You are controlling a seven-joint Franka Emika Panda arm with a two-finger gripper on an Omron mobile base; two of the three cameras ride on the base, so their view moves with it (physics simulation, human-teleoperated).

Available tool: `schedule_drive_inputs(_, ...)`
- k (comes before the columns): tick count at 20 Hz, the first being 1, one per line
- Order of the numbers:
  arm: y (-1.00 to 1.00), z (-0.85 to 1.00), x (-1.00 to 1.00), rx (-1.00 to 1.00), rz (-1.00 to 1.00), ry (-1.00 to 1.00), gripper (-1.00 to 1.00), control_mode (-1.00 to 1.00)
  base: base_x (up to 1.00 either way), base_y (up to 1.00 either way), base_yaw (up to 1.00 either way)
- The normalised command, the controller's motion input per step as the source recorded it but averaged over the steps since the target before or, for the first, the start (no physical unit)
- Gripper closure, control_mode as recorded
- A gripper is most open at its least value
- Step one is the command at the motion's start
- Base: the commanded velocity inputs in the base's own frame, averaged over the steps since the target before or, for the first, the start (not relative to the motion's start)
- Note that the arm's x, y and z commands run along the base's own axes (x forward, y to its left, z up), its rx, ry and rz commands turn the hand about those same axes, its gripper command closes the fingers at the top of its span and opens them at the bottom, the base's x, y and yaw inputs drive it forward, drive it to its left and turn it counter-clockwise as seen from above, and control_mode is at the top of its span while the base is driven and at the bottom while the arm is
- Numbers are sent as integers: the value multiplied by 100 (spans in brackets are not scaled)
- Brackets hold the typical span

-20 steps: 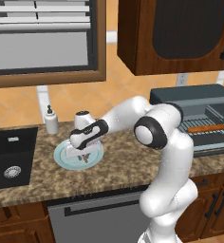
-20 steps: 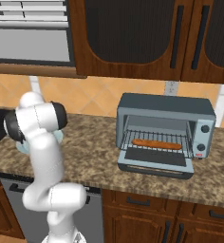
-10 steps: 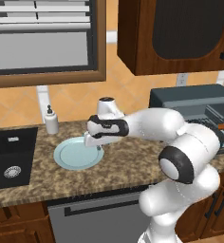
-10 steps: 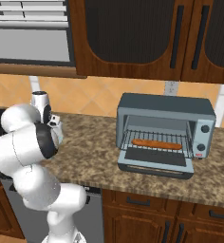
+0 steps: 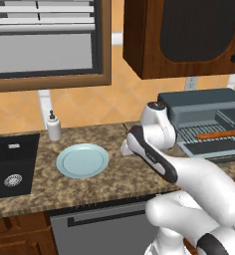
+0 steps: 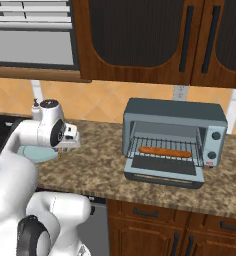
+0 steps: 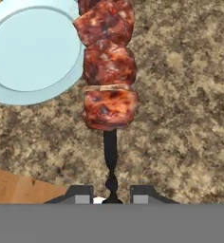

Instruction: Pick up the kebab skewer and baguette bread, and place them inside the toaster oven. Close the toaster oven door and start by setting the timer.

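Skewer (image 7: pixel 108 71) pinched between gripper (image 7: pixel 112 194) fingers above counter (image 7: pixel 180 95), beside plate (image 7: pixel 19 57), oven (image 6: pixel 173 140) door open.

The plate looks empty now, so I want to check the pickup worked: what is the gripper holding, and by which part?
The gripper holds the kebab skewer by the bare dark stick end, below the meat chunks.

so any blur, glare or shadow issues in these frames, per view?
Left base view: sharp, flat even light, no glare on the plate. Right base view: equally crisp; toaster oven interior readable, baguette bread clear. Hand view: kebab skewer close up, meat texture soft and pixelated; gripper tips clipped at the bottom.
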Motion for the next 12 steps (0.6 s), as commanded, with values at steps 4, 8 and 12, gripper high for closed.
schedule_drive_inputs(4, -100, 59, -17, 0, -3, -1, 100, -100, 0, 0, 0)
schedule_drive_inputs(8, -100, 47, 0, 2, -6, 0, 100, -100, 0, 0, 0)
schedule_drive_inputs(12, -100, 18, 0, 1, -6, 1, 100, -100, 0, 0, 0)
